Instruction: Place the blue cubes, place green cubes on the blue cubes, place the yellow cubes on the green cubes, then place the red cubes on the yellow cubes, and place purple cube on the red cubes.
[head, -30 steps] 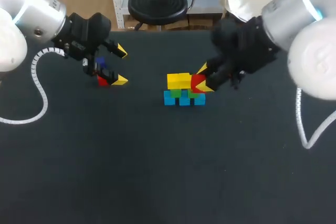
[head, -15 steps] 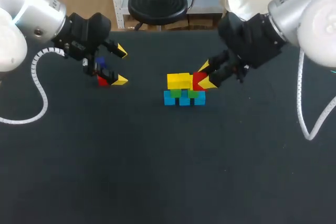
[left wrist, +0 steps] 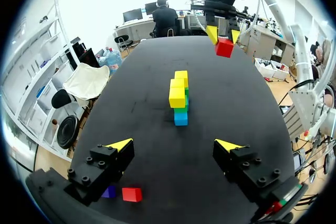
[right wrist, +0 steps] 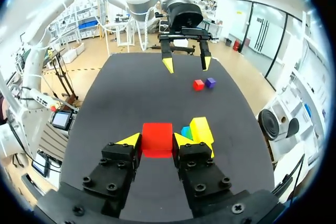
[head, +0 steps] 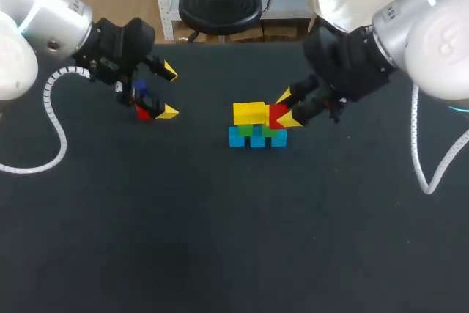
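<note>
Two arms are over the table, and only one of them differs from a second ago. The left arm hasn't budged at all. The right gripper (head: 286, 108) has pulled back a touch toward its own side with its red cube (head: 275, 115), and the big arm segment behind it has swung around a bit.

The surface is a plain black table (head: 220, 240).

On the left, the left gripper (head: 168, 91) hangs with its fingers spread wide and nothing between them. Right under it sit a loose red cube (head: 144, 113) and a purple cube (left wrist: 109, 191), just beside each other. In the head view the gripper body covers most of both, but the left wrist view shows them fine.

In the middle is the stack: blue cubes (head: 256, 138) in a row on the table, green cubes (head: 248, 130) on those, yellow cubes (head: 249, 113) on top.

On the right, the right gripper is clamped on the red cube from both sides. In the head view the cube looks right next to the yellow cubes at the stack's right end, but the left wrist view shows it held up in the air, apart from the stack.
</note>
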